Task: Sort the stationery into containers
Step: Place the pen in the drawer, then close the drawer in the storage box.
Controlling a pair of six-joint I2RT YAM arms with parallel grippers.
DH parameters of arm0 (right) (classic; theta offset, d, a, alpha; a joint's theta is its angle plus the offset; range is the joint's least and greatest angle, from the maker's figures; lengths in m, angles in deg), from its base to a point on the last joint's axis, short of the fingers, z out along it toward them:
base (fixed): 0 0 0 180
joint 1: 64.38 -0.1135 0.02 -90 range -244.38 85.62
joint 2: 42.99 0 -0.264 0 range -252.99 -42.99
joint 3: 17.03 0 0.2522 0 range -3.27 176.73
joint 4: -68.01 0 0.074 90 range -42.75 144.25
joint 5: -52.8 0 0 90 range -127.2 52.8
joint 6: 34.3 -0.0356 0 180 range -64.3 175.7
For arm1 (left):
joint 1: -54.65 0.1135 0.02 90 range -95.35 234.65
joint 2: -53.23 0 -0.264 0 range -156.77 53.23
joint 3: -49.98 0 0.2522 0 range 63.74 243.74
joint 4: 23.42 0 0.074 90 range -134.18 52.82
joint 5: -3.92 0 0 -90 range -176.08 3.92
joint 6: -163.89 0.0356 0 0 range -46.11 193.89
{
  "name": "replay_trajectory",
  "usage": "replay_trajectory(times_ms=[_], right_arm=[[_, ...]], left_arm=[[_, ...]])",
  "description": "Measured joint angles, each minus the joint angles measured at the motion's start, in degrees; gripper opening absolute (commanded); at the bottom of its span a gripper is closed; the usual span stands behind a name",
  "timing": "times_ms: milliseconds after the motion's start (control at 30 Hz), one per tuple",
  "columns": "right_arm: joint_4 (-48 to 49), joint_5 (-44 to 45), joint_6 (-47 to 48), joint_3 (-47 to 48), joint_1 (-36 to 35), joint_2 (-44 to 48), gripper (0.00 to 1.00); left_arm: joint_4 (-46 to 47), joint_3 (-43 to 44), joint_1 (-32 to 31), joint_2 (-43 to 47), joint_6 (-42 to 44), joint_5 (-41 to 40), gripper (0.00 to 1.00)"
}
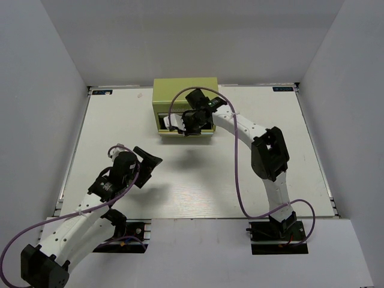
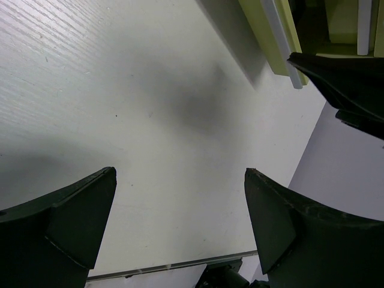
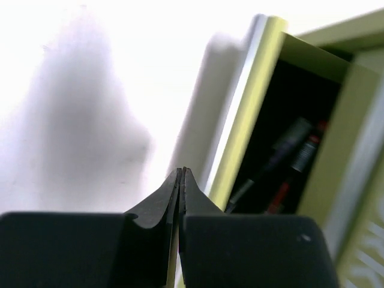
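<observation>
Drawer (image 3: 243, 132) open w/ pens (image 3: 289, 143) inside, right claw (image 3: 182, 172) clenched empty beside it; left claw (image 2: 180, 175) released, apart.

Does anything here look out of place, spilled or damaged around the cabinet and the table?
Nothing looks spilled or damaged. One drawer of the cabinet stands pulled out, with thin dark pens lying inside; the right gripper, fingers shut, is beside its front. No pen shows on the table.

The left arm is lying low, the left gripper (image 2: 180, 174) gaping wide, while the right arm is arching forward, the right gripper (image 3: 182, 173) pinching its fingertips together
</observation>
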State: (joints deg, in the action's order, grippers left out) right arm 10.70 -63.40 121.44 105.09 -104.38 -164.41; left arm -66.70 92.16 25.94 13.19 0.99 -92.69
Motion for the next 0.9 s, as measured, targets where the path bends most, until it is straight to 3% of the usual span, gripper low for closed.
replay_trajectory(times_ms=[233,600,900], right_arm=[[2.45,4.61,-1.57,-3.45,-1.40,-0.17,0.00],[23.91,31.30,-14.47,-7.54,-1.99,-4.24,0.00],[26.95,35.36,-17.11,-9.90,-2.10,-4.17,0.00]], left_arm=[[-0.04,0.00,0.00,0.20,0.00,0.00,0.98],[-0.48,0.02,0.00,0.50,0.00,-0.02,0.98],[-0.48,0.02,0.00,0.50,0.00,-0.02,0.98]])
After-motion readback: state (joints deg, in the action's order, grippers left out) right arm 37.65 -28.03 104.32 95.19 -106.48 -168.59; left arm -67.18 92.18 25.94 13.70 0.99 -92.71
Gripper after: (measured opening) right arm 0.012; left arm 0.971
